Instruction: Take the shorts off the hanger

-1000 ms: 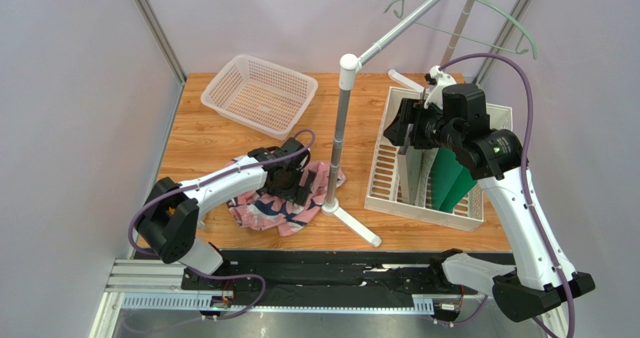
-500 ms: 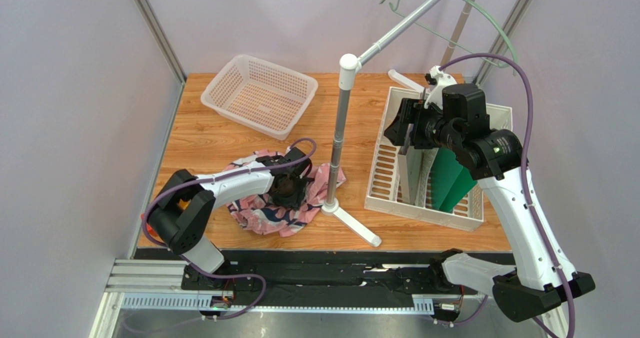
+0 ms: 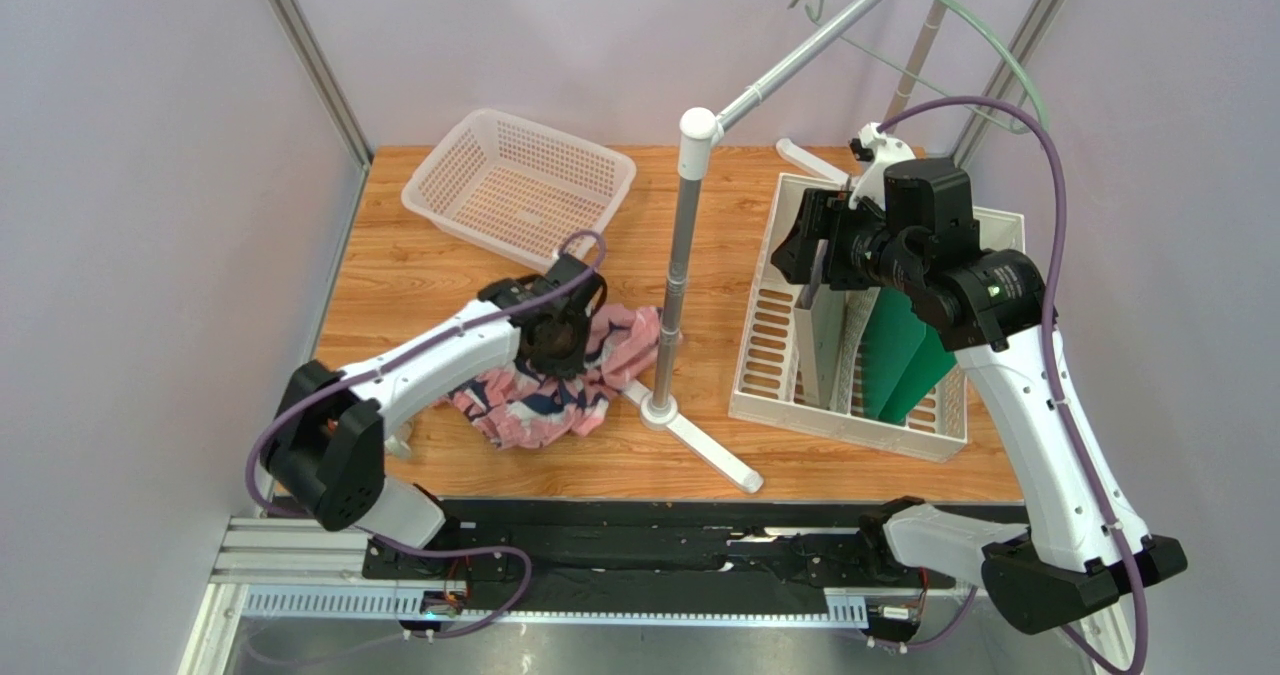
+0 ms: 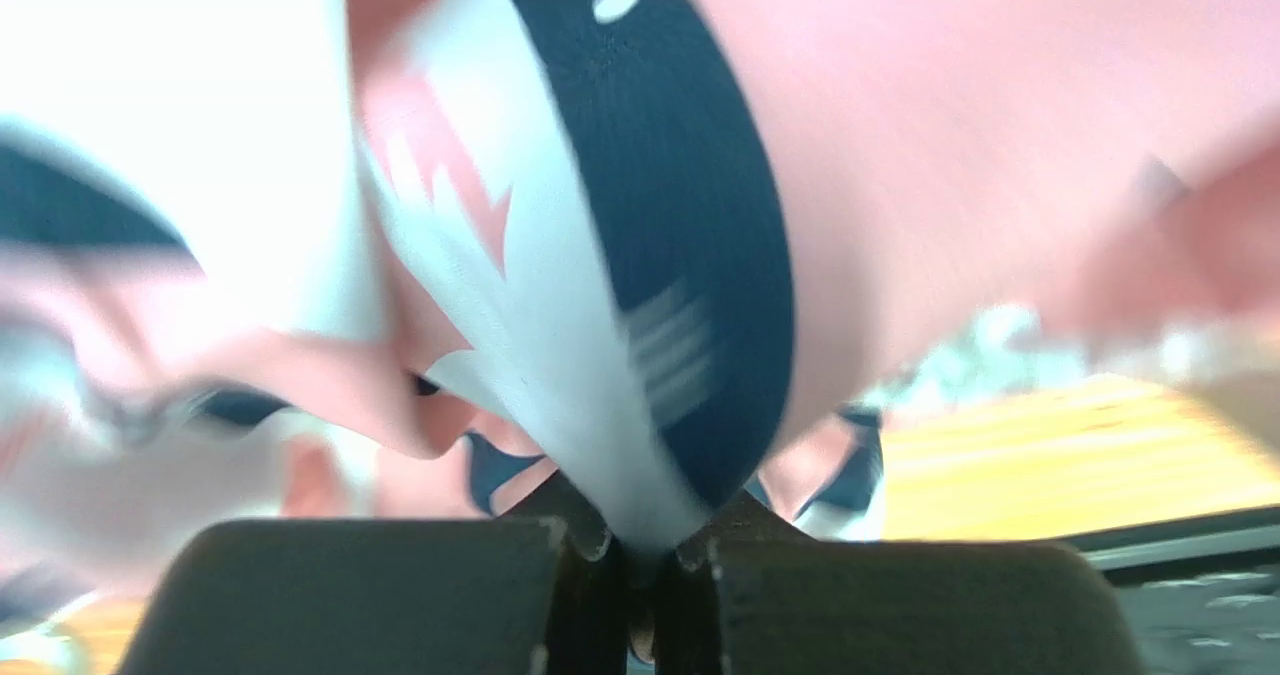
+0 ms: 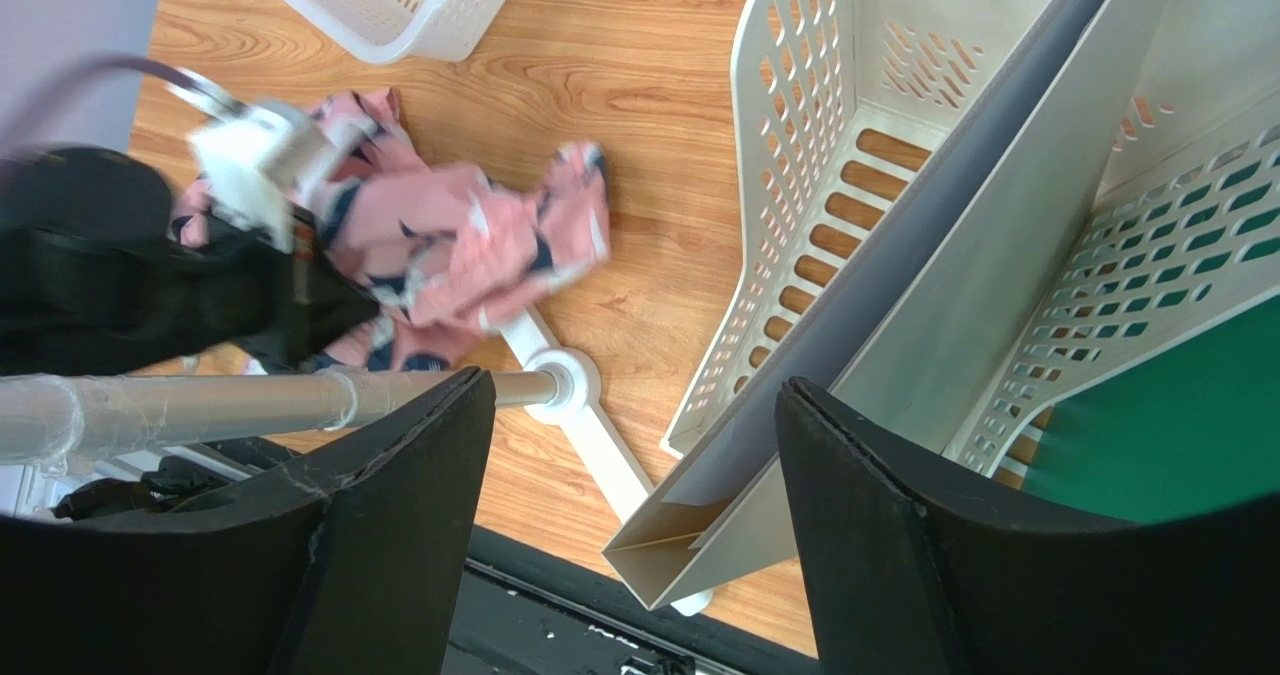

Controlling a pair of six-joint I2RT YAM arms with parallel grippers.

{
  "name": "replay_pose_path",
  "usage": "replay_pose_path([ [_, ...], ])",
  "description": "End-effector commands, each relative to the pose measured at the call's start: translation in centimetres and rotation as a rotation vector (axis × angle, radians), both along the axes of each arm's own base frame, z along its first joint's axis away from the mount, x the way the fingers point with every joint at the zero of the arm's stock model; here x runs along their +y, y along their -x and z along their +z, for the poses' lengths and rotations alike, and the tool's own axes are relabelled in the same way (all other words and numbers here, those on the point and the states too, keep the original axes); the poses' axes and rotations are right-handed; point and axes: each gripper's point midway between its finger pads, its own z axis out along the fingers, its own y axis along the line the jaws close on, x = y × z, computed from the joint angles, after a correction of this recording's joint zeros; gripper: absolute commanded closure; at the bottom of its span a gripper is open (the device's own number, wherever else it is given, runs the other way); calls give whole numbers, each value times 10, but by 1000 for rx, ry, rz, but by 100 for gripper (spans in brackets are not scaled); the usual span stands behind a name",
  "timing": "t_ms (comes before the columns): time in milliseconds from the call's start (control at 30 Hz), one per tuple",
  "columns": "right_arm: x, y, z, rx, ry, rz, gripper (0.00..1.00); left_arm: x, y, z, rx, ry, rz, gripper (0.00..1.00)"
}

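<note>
Shorts [image 3: 549,390] lie heaped on the tabletop [image 3: 421,278] beside the rack pole [image 3: 672,293], the hanger [image 3: 992,27] bare overhead — the left gripper [image 4: 639,555] pinching one fold. Lifted carelessly, cloth could snag that pole or slip the thin pinch. White basket [image 3: 519,188] behind, slotted tray [image 3: 766,338] opposite; right gripper [image 5: 631,405] spread, empty.

Shorts [image 3: 529,399]: soft matt printed cloth. Table [image 3: 421,278]: wood-grain, low sheen. Basket [image 3: 519,183]: white perforated plastic. Rack pole [image 3: 673,293]: smooth grey metal. Hanger [image 3: 1022,72]: smooth mint plastic. File tray [image 3: 766,345]: white slotted plastic. Folders [image 3: 902,353]: matt green.
</note>
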Motion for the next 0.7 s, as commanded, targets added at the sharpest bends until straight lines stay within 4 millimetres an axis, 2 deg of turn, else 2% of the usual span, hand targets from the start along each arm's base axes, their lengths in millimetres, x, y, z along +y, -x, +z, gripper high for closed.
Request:
replay_pose_path([
  [0,0,-8,16,-73,5,5,27,7,-46,108,-260,86,60,100],
  [67,0,-8,15,-76,13,5,27,9,-58,135,-303,121,87,100],
  [100,-1,-9,16,-79,15,5,27,4,-66,165,-353,161,89,100],
  [167,-2,-9,18,-91,16,2,27,2,-78,190,-397,184,94,100],
  [200,-2,-9,20,-99,19,4,27,-2,-89,216,-447,215,98,100],
  [267,-4,-9,22,-110,29,-3,27,-4,-101,241,-500,250,107,100],
  [300,-6,-9,23,-116,35,-5,27,-4,-116,267,-559,291,126,100],
  [367,-9,-7,27,-126,38,-14,26,-8,-130,294,-610,362,133,100],
  [400,-10,-5,26,-124,39,-10,26,-6,-146,320,-663,426,147,100],
  [433,-9,-3,27,-121,35,-8,26,-7,-153,333,-687,476,164,100],
  [467,-10,-1,28,-128,32,-8,26,-6,-160,357,-735,530,169,100],
  [533,-11,0,27,-123,33,-8,26,-2,-184,380,-798,616,190,100],
  [567,-11,0,28,-125,34,-9,26,0,-191,404,-862,664,191,100],
  [600,-11,0,27,-120,35,-11,26,-3,-200,407,-859,708,197,100],
  [633,-12,0,29,-129,39,-11,26,8,-209,414,-882,730,219,100],
  [667,-12,0,32,-134,39,-14,26,10,-215,418,-887,756,230,100],
])
